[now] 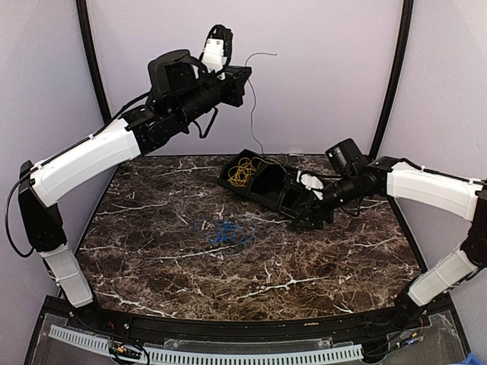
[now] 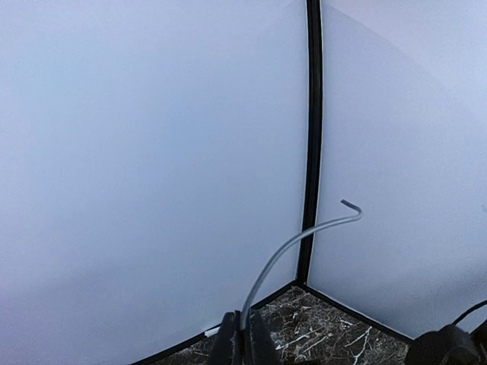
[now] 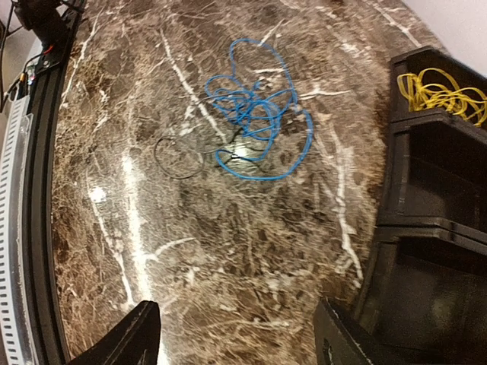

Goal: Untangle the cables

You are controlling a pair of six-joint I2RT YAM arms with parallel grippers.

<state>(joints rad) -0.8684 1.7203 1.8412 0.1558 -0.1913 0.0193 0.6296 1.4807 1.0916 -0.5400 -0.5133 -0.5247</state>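
pinching grey wire (image 2: 297, 239) — left claw (image 2: 243, 336), blue cable (image 3: 255, 122) on table (image 3: 228, 251)

So the table (image 1: 152, 251) was a dark brown marble-look slab with white veins all over it. The blue cable (image 1: 228, 233) sat right on it in a loose messy coil, pretty much dead center, maybe a touch toward 9 o'clock. A black bin (image 1: 270, 190) with a few compartments lay on the top too, stretching from 12 o'clock out toward 2, with the yellow cable (image 1: 243, 173) piled in its 12 o'clock end. In the right wrist view, a thin dark wire (image 3: 156, 156) looped on the marble at about 8 o'clock from the blue coil, running into its edge.
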